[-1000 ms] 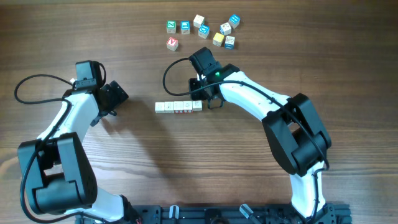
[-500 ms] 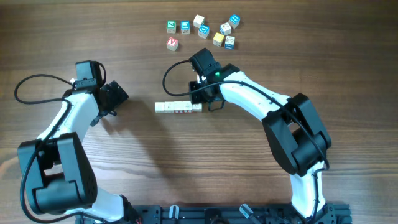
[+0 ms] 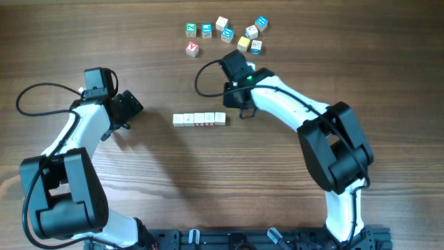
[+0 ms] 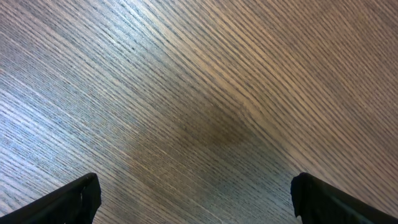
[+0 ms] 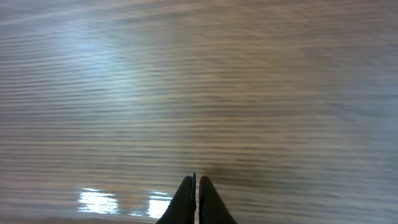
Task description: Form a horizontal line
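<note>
The horizontal line is a straight row of small whitish cubes, side by side, in the middle of the table in the overhead view. My right gripper hangs just right of the row's right end, apart from it. In the right wrist view that gripper is shut with nothing in it, over blurred bare wood. My left gripper sits well left of the row. Its fingers stand wide open over bare wood.
A loose cluster of colourful cubes lies at the back of the table, behind the right arm's wrist. A red-faced cube sits at its left edge. Two bright blurred patches show at the bottom of the right wrist view.
My right gripper has drawn back from the row's right end, moving right and toward the back. The row and the left arm have stayed put.
</note>
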{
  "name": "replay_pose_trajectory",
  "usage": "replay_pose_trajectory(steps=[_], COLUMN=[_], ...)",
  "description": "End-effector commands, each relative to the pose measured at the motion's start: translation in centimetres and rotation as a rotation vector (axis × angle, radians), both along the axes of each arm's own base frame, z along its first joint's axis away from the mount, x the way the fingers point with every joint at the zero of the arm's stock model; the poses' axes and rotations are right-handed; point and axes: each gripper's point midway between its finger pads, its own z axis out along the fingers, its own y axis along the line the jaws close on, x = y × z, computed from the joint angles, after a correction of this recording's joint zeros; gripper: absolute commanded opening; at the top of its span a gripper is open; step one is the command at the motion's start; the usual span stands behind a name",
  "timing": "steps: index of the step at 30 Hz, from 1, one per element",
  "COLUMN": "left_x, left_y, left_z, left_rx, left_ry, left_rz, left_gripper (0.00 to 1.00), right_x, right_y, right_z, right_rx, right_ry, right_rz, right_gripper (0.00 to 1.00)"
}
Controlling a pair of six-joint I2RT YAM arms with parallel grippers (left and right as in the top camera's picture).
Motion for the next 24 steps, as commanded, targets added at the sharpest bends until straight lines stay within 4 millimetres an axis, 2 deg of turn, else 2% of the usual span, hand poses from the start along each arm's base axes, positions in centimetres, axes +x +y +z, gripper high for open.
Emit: replay_pose_trajectory(steps=[1,7,10,15,24], left_x=[-0.3,-0.3,-0.3,-0.3,-0.3], left_y=[0.3,0.3,0.3,0.3,0.3], left_z=[-0.3,-0.3,-0.3,-0.3,-0.3], left_rx=[0.001,0.001,0.001,0.001,0.001], left_ry=[0.008,0.008,0.008,0.008,0.008], left_rz=[0.017,0.017,0.017,0.017,0.017], left_gripper=[1.00,1.00,1.00,1.00,1.00], right_x=[-1.3,-5.2,-6.3,-6.6,-5.6], right_y=[-0.8,-0.8,0.8,2.1,2.8], right_z=[-1.2,-1.6,-1.3,-1.2,-1.0], right_rx=[0.039,0.065,0.129,0.130,0.155], right_ry=[0.108,0.282,0.318,0.297,0.252], right_rz=[-0.026,0.002,0.101,0.138,0.145], right_gripper=[0.06,0.05,0.04,0.04,0.04])
